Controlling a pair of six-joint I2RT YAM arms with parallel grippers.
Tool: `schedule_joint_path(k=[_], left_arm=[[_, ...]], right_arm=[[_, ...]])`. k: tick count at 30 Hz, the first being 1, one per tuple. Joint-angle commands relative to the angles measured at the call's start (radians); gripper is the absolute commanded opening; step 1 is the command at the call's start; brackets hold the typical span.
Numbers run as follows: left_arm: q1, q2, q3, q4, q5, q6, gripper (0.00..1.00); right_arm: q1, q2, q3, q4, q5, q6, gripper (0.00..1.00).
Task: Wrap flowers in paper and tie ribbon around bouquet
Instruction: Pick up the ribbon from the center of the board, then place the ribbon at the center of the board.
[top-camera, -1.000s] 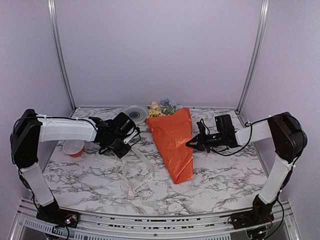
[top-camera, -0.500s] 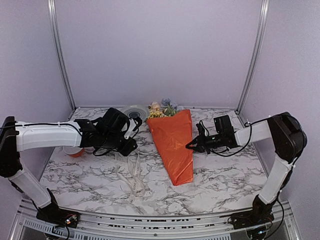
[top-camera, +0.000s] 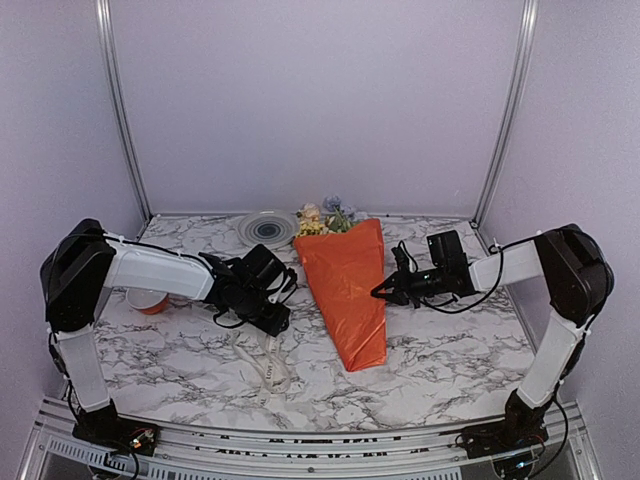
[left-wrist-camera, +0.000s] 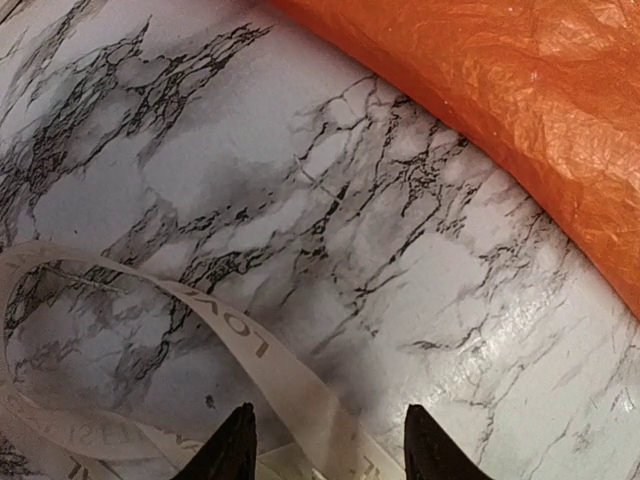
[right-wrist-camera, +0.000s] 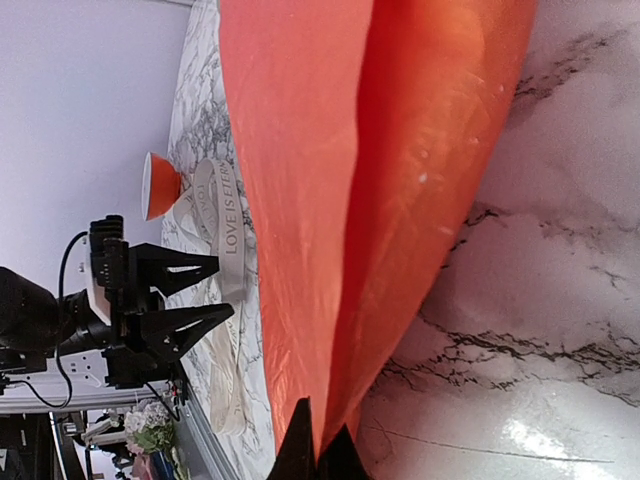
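On the marbled worktop (top-camera: 450, 350), the ribbon (top-camera: 266, 358) lies nearest, in loose loops left of centre. The left claw (top-camera: 281, 323) is low over its far end, spread, one strand running between its fingers without being clamped. To the right, the bouquet (top-camera: 347, 300) lies flat with its narrow tip near and its wide end far. The right claw (top-camera: 380, 291) meets its right edge, pressed together and pinching a fold of the paper (right-wrist-camera: 300, 150). An orange-and-white bowl (top-camera: 148, 298) sits at far left. The flowers (top-camera: 322, 218) stick out of the cone's far end, beside a grey plate (top-camera: 266, 229).
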Motion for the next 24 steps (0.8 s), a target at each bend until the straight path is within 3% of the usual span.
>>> schedule_joint_path(k=[1, 3, 6, 8, 14, 18, 24], left_arm=[[0.007, 0.061, 0.029, 0.012, 0.007, 0.004, 0.49], [0.007, 0.063, 0.027, 0.013, 0.039, 0.004, 0.42], [-0.004, 0.046, 0.028, 0.023, 0.143, 0.029, 0.13], [-0.036, 0.011, 0.028, 0.043, 0.233, 0.084, 0.0], [-0.132, -0.145, 0.001, 0.118, 0.633, 0.297, 0.0], [-0.187, -0.181, 0.049, 0.11, 0.733, 0.397, 0.0], [-0.245, -0.032, 0.247, -0.014, 0.84, 0.514, 0.0]], right_arm=[[0.01, 0.008, 0.012, 0.036, 0.003, -0.001, 0.0], [0.01, 0.012, 0.018, 0.035, 0.0, -0.001, 0.0], [0.011, 0.022, 0.034, 0.031, -0.01, 0.0, 0.0], [0.01, 0.029, 0.051, 0.016, -0.01, -0.005, 0.0], [0.016, 0.028, 0.098, -0.03, 0.007, -0.022, 0.0], [0.028, 0.012, 0.137, -0.05, 0.027, -0.018, 0.0], [0.051, 0.016, 0.203, -0.055, 0.055, 0.009, 0.0]])
